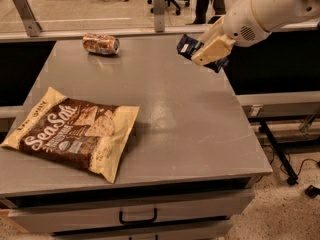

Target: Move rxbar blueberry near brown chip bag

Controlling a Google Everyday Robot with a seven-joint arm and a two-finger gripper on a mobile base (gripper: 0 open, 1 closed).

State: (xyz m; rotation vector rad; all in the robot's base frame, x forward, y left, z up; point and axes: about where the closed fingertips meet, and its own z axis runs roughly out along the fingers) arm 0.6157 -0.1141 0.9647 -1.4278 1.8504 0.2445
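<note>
With the gripper [202,54] holding the bar [186,46] in closed jaws above the surface's [175,124] far-right edge, carry it toward the near-left corner and lower it flat beside the bag [75,131], not onto it.

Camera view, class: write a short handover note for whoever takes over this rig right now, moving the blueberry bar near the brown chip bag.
The end effector is shut on the small flat dark navy-blue wrapped bar, in the air above the far right of the grey table.
The large flat brown and cream chip bag lies at the near left, well apart from the bar.
A brownish drink can lies on its side at the far left.
Done: bar grasped, off the table.
Left: carry it left, set it beside the bag, release.
</note>
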